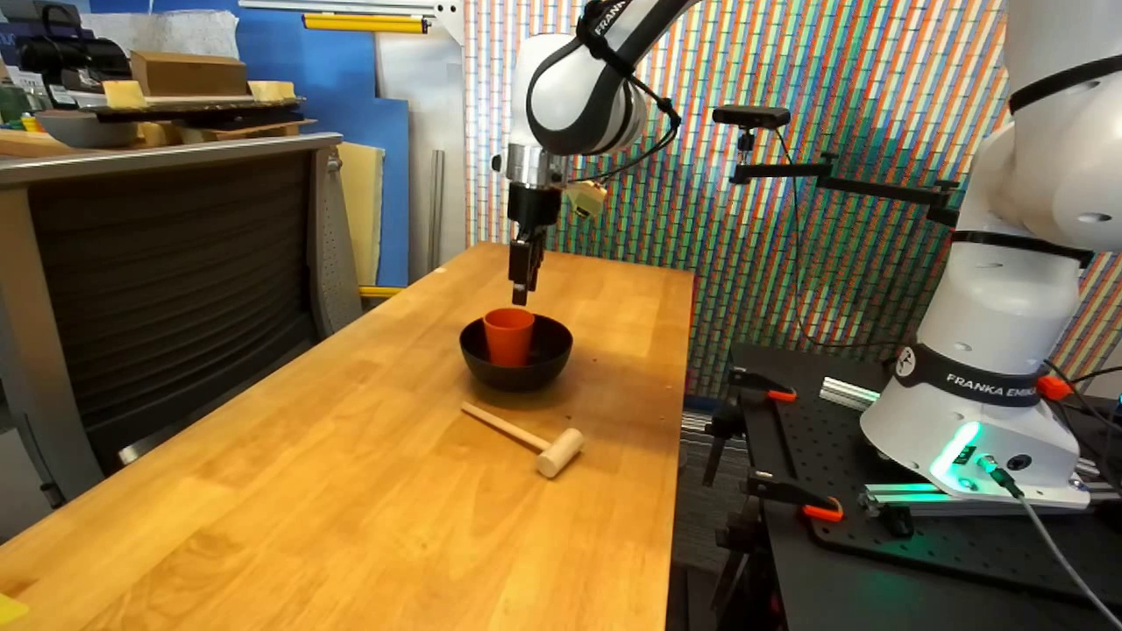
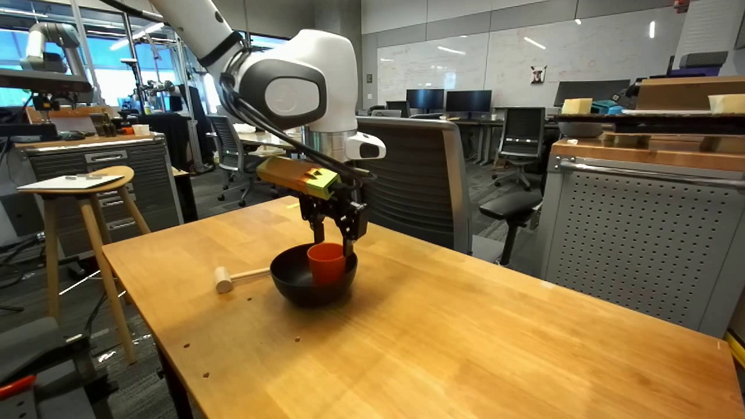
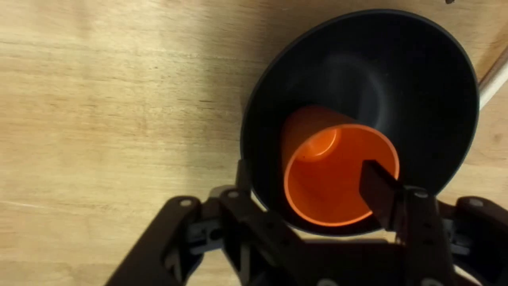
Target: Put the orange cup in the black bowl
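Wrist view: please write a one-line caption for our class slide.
Orange cup resting inside a black bowl on a wooden tabletop, seen past the open tool.

The orange cup (image 1: 508, 340) is plain orange-red outside and brighter orange within; the black bowl (image 1: 521, 379) is plain matte black. The fingers (image 3: 375, 188) are black too. The mallet (image 1: 561, 453) is pale tan, the table (image 1: 351, 526) honey-coloured with patches of lighter and darker grain. The arm (image 2: 337, 87) is white with dark grey trim. The far backdrop (image 1: 754, 53), in an exterior view, runs in vertical stripes of orange, green, blue and white.
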Tool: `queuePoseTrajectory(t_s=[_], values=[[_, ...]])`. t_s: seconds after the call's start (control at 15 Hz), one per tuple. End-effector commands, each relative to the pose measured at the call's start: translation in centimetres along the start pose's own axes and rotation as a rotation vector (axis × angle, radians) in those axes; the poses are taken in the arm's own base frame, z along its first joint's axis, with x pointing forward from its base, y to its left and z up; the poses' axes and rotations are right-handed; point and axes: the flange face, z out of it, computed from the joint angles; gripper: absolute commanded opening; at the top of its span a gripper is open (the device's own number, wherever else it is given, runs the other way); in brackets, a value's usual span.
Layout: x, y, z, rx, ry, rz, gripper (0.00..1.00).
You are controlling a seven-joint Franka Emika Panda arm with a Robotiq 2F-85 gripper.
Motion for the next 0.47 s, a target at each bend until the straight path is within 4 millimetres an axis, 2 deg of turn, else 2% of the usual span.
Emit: queuePoseTrajectory(t_s=[0.0, 0.2, 0.27, 0.4], values=[[-2.2, 0.4, -6.4, -0.014, -0.002, -0.033, 1.00], [-4.3, 0.3, -10.6, 0.002, -0.124, -0.069, 1.00], [-2.1, 0.7, -7.7, -0.008, -0.072, -0.036, 1.00], [-3.3, 0.5, -10.1, 0.003, -0.109, -0.045, 1.00]])
